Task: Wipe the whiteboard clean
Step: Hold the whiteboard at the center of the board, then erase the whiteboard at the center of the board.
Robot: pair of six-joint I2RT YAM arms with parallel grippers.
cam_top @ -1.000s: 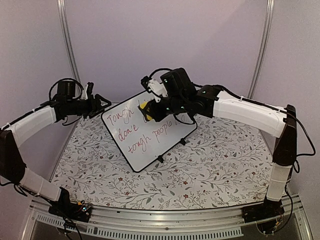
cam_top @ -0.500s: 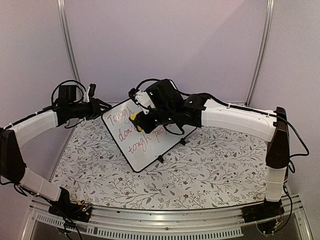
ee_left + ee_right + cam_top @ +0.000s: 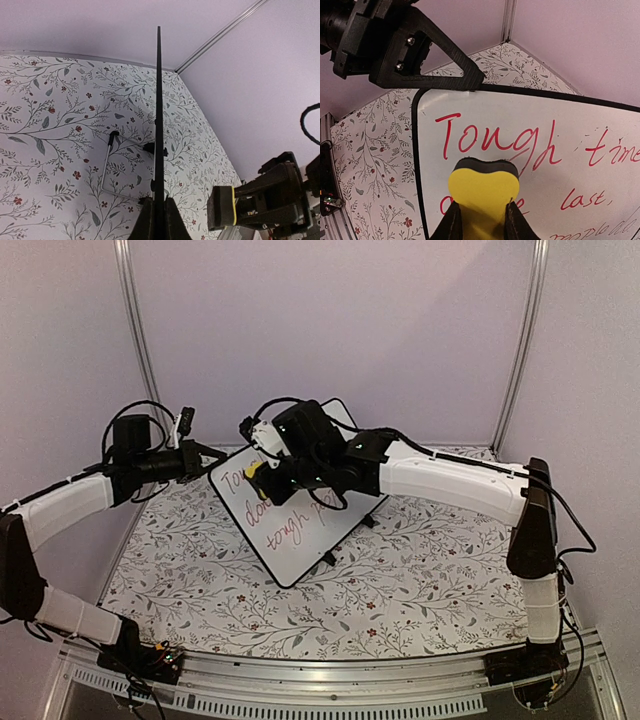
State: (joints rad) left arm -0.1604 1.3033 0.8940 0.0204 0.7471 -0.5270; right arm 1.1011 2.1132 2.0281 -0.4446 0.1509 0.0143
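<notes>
Left fingers [image 3: 172, 227]: pressed together on the whiteboard [image 3: 300, 525], one on each face, pinching its top edge close to the upper left corner. In the left wrist view the thin black frame runs straight out from between them.
Right fingers [image 3: 449, 226]: clamped on a yellow eraser [image 3: 483, 187] with a dark layer along its far side. The eraser sticks out past the tips.
Whiteboard: stands tilted on the table [image 3: 430, 580], leaning back on a wire stand [image 3: 106, 167] behind it. Its face lies just ahead of the right fingers.
Eraser: its dark side appears to lie against the board face, just below the red word "Tough", and it hides the start of the second line.
Writing [image 3: 500, 142]: red, reading "Tough time" on top and "last," below. The lower lines are partly hidden or too faint to read.
Spacing: the left fingers sit near and above the eraser, apart from it.
</notes>
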